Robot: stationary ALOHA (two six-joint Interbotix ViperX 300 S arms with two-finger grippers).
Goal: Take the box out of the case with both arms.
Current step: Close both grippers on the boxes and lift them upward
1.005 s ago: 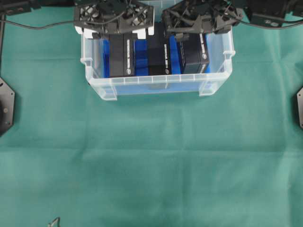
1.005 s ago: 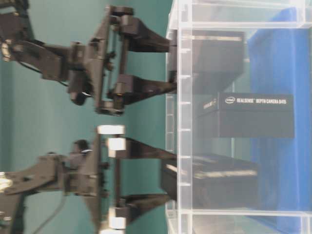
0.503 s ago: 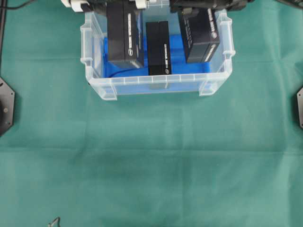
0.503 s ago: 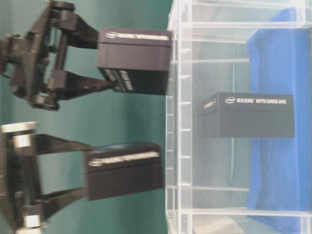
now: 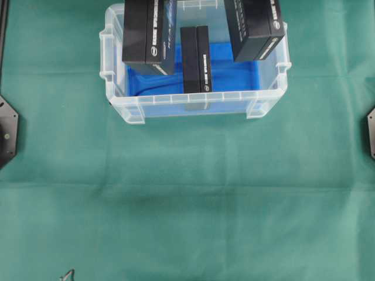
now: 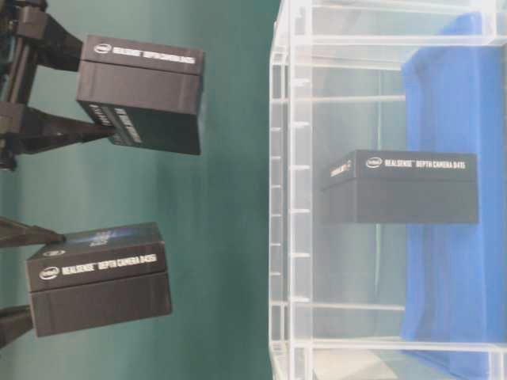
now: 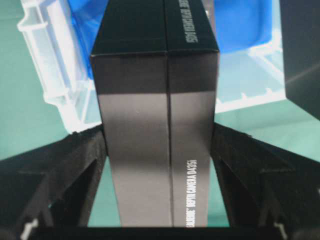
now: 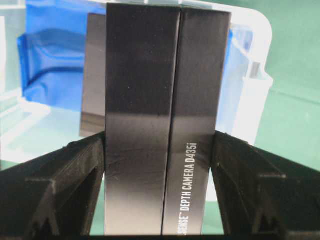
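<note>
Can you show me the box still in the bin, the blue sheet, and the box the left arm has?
middle box [image 5: 194, 58], overhead view, its top face
blue sheet [image 5: 234, 73], overhead view, bare patch
left box [image 7: 155, 125], left wrist view, its front face

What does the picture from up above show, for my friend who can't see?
Two black rectangular cardboard boxes hang lifted above a clear plastic bin on a green cloth. A third black box stands inside on the blue lining.
</note>
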